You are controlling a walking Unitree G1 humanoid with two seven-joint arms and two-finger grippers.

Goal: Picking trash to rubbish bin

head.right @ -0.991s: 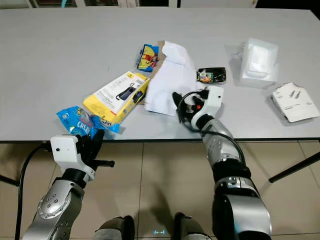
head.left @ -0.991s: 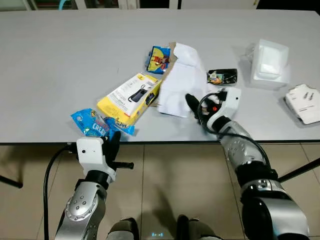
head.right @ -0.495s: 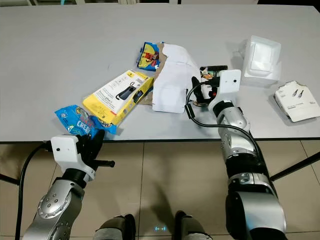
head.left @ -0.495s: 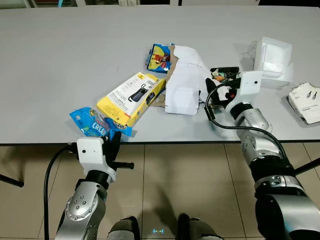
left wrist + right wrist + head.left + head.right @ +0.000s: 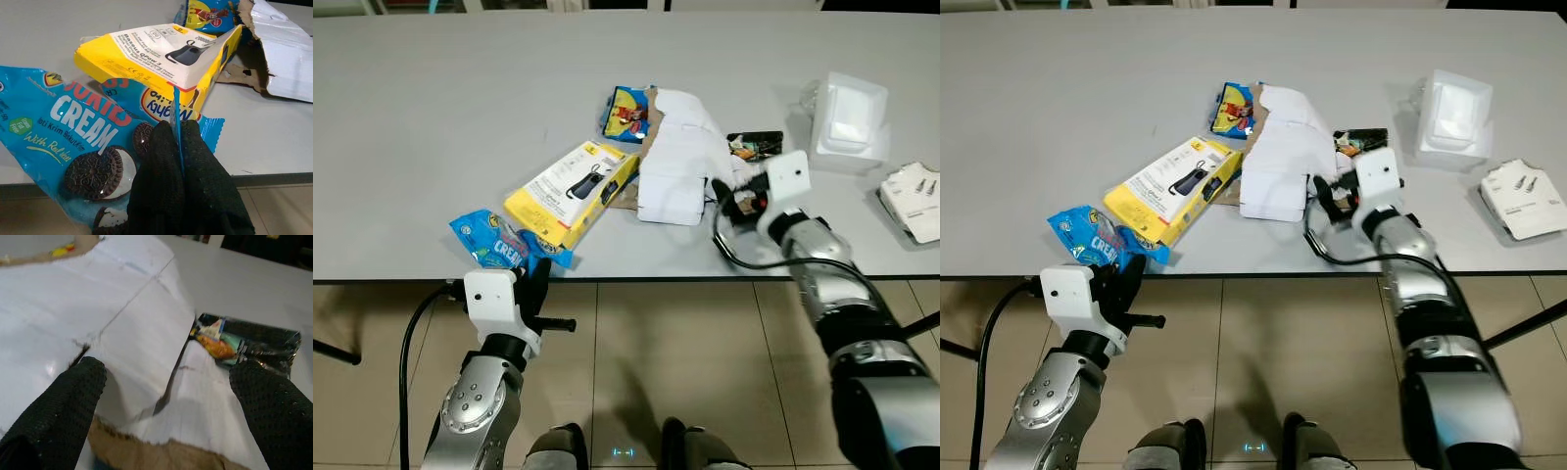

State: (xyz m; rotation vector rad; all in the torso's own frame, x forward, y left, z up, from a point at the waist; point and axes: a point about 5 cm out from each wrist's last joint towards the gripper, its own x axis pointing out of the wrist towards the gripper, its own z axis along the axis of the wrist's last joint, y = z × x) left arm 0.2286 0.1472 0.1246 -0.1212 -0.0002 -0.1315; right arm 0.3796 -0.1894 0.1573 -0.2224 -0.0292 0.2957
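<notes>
Trash lay scattered on the grey desk (image 5: 460, 108), around a torn white paper bag (image 5: 675, 162).

A yellow-and-white cardboard box (image 5: 570, 191) and a small blue snack packet (image 5: 626, 113) lay beside that bag. The right pincer (image 5: 171, 396) stood wide open over the bag, a black foil wrapper (image 5: 249, 345) past it. The left pincer (image 5: 177, 147), closed, pinched the blue "CREAM" cookie wrapper (image 5: 68, 147) at the desk edge.

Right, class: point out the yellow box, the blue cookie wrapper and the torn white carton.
yellow box (image 5: 570, 192), left eye view, its white printed face.
blue cookie wrapper (image 5: 68, 137), left wrist view, its lettering.
torn white carton (image 5: 1278, 162), right eye view, its white top.
</notes>
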